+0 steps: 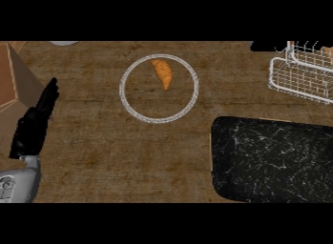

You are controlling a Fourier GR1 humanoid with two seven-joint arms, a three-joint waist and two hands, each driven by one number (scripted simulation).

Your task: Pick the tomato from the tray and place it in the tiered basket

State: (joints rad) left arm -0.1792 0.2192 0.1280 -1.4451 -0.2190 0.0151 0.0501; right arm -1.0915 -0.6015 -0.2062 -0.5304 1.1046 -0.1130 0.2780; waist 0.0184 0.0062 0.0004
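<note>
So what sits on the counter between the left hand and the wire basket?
In the head view, a white-rimmed plate holding a croissant lies between the left hand and the tiered basket. The black tray sits lower, below that line.

Kitchen counter, seen from above.

Brown wood-grain surface [112, 157] w/ kitchen items on it: white wire tiered basket [306, 78] at upper right, black speckled tray [278, 159] at lower right, white-rimmed plate [142, 116] mid-frame w/ an orange croissant-like pastry [163, 72] on it. Brown box-like unit [3, 78] at left edge, type unclear. Food plus serving ware and storage point to a home kitchen.
</note>
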